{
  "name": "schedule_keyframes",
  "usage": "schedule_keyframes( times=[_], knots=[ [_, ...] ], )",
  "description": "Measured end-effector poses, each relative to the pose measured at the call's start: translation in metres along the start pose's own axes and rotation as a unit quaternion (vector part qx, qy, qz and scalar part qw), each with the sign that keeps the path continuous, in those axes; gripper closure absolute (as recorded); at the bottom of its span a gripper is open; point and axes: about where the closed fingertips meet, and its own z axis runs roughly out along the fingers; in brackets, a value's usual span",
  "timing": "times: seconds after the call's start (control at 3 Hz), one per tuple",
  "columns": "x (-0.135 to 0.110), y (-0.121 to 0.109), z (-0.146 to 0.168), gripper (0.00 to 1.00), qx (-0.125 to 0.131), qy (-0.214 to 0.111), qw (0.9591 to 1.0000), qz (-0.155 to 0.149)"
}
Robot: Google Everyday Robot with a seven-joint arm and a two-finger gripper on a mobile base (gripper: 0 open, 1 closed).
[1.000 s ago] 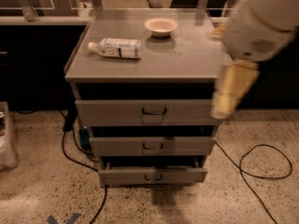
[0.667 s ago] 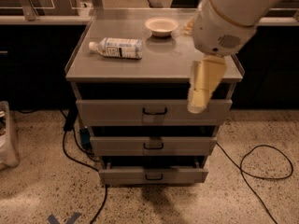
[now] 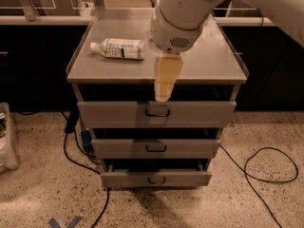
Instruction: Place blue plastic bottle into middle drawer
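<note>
Opening step: tool at bench front edge, width untellable. Bottle ungrasped. Next, likely: move over the top toward the bottle.

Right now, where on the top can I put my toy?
Bare: the right side of the top, from arm to right edge, and the strip in front of the bottle. Crowded: the middle, where the end effector hangs over the front edge.

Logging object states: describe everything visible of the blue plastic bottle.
The blue plastic bottle is small and clear, with a white cap pointing left and a pale blue-and-white label. It lies on its side on the left of the cabinet top, touching only that surface. The gripper hangs apart, to its right, at the front edge.
</note>
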Motion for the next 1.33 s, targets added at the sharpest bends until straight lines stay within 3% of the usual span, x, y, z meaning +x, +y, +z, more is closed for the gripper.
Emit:
schedule_keyframes(
  times=[0.33,0.67,1.0,1.33],
  knots=[
    [-0.002,-0.002,0.002,0.00,0.001,0.002,1.0000,-0.005],
    [-0.008,-0.019,0.013,0.00,0.009,-0.009,0.9997,-0.022],
    [-0.022,-0.057,0.046,0.00,0.022,-0.027,0.9975,-0.062],
    [-0.038,-0.086,0.083,0.00,0.018,-0.044,0.9946,-0.092]
  ],
)
